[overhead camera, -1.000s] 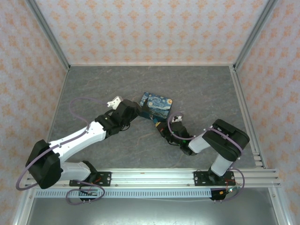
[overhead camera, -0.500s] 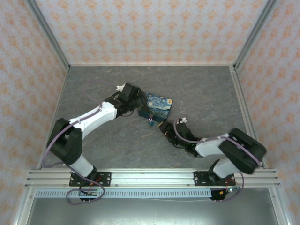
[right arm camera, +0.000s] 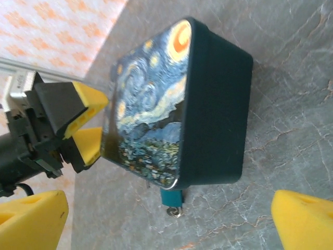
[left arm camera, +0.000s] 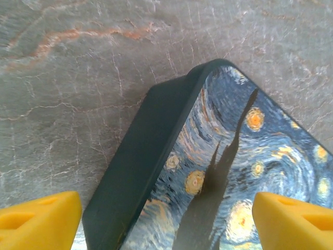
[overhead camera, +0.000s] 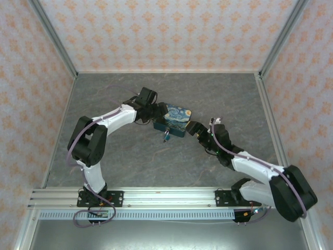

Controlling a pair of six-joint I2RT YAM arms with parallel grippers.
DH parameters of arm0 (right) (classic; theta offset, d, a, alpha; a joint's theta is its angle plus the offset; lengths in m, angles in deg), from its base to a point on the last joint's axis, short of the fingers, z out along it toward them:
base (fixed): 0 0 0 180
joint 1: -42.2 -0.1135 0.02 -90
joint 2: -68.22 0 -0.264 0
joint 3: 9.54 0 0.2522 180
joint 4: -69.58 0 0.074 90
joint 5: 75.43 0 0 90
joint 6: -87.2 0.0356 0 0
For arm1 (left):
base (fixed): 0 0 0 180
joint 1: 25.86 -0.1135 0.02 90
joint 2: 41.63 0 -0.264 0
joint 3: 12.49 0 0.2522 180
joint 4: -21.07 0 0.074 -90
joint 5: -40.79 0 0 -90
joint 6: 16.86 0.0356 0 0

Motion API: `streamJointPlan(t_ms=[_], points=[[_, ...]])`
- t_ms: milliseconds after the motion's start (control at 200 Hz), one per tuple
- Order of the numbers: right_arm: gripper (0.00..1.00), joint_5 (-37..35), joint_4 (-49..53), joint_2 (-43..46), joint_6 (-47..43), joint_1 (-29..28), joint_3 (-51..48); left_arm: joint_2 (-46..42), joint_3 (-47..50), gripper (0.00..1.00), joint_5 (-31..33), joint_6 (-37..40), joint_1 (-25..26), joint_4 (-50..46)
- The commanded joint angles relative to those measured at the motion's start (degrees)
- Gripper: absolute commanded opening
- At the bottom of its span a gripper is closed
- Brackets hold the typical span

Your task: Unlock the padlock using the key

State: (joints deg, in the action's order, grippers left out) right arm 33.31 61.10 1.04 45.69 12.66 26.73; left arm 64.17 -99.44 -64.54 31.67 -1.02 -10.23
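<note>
The starry-night box [overhead camera: 175, 117] sits mid-table. A teal padlock with a small metal key in it sticks out below the box's near corner; in the top view it is a blue speck [overhead camera: 166, 135]. The padlock body is in view. My left gripper [overhead camera: 158, 119] is open at the box's left end, its yellow fingertips [left arm camera: 39, 219] wide on either side of the box corner [left arm camera: 208, 172]. My right gripper [overhead camera: 192, 128] is open just right of the box [right arm camera: 177, 104], holding nothing. The left gripper [right arm camera: 83, 122] also shows from the right wrist.
The grey marbled tabletop [overhead camera: 119, 156] is bounded by aluminium frame posts [overhead camera: 54, 39] and patterned walls. A rail [overhead camera: 166, 195] runs along the near edge at the arm bases. Bare floor lies in front of the box and along the back.
The left arm lowered its gripper at the box's left end. The right gripper left the key in front of the box and moved to the box's right side.
</note>
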Motion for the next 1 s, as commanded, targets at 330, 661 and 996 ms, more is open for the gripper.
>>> streamJointPlan(t_ms=[330,661,996], points=[[0.96,14.6,-4.6,-25.6,-7.0,6.3,19.3,-0.5,6.7,0.79,-8.5,-1.7,-0.4,6.1],[0.95,22.2,-3.6,-35.3,-13.2,8.1,29.7,-9.1,19.2,0.76,-7.7,-7.0,0.2,12.0],[0.97,16.4,6.1,-30.5,-21.2,13.0,29.5,-16.7,20.6,0.83,1.1,-6.0,0.7,5.3]])
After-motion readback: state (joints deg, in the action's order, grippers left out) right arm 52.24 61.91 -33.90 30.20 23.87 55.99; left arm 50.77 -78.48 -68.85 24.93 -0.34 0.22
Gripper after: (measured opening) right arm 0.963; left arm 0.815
